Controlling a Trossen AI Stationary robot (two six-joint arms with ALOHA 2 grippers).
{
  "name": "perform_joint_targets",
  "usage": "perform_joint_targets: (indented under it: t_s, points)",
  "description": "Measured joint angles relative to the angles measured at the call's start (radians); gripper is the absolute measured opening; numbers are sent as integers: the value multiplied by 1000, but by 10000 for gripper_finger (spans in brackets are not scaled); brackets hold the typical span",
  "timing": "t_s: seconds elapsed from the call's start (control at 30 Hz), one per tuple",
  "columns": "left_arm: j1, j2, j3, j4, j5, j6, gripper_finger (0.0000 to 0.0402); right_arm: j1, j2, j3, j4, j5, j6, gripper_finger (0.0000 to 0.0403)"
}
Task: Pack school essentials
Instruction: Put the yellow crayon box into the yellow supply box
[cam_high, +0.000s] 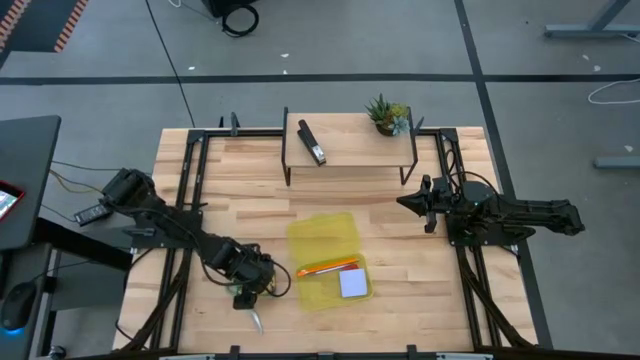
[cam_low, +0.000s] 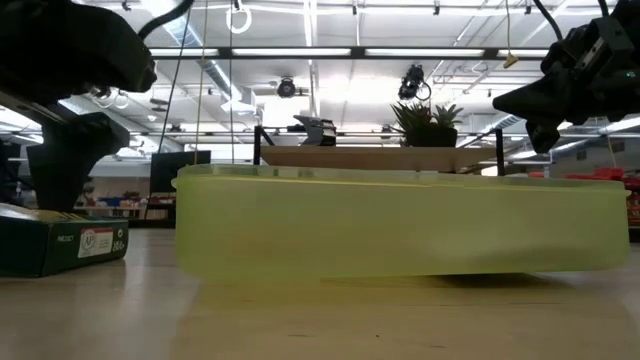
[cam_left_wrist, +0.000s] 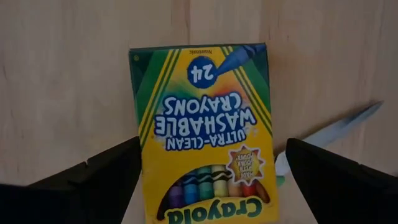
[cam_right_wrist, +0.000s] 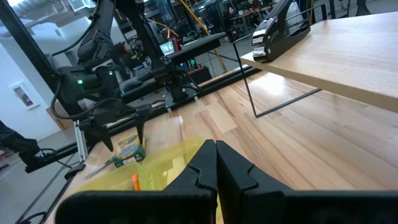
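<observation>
The yellow-green crayon box (cam_left_wrist: 208, 130) lies flat on the table near the front left. My left gripper (cam_left_wrist: 211, 180) is open and points down over it, with one finger on either side of the box's near end. The crayon box also shows in the right wrist view (cam_right_wrist: 127, 149). The green-handled scissors (cam_high: 256, 320) lie on the table beside it, and their blade shows in the left wrist view (cam_left_wrist: 339, 127). An open translucent yellow case (cam_high: 328, 258) holds orange pencils (cam_high: 328, 267) and a pale square notepad (cam_high: 353, 283). My right gripper (cam_high: 410, 203) is shut and empty, above the table's right half.
A low wooden shelf (cam_high: 350, 145) on black wire legs stands at the back, with a black stapler (cam_high: 313, 143) and a small potted plant (cam_high: 387, 115) on it. Bare tabletop lies between the case and the shelf.
</observation>
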Motion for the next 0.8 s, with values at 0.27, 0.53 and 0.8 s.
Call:
perform_joint_targets:
  t_s: [0.27, 0.53, 0.8]
  points:
    - [-36, 85, 6, -10, -20, -9, 400, 0, 0, 0, 0, 0, 0, 6]
    - [-35, 96, 14, -11, -21, -39, 395, 0, 0, 0, 0, 0, 0, 6]
    - [-34, 97, 13, -11, -31, -56, 346, 0, 0, 0, 0, 0, 0, 6]
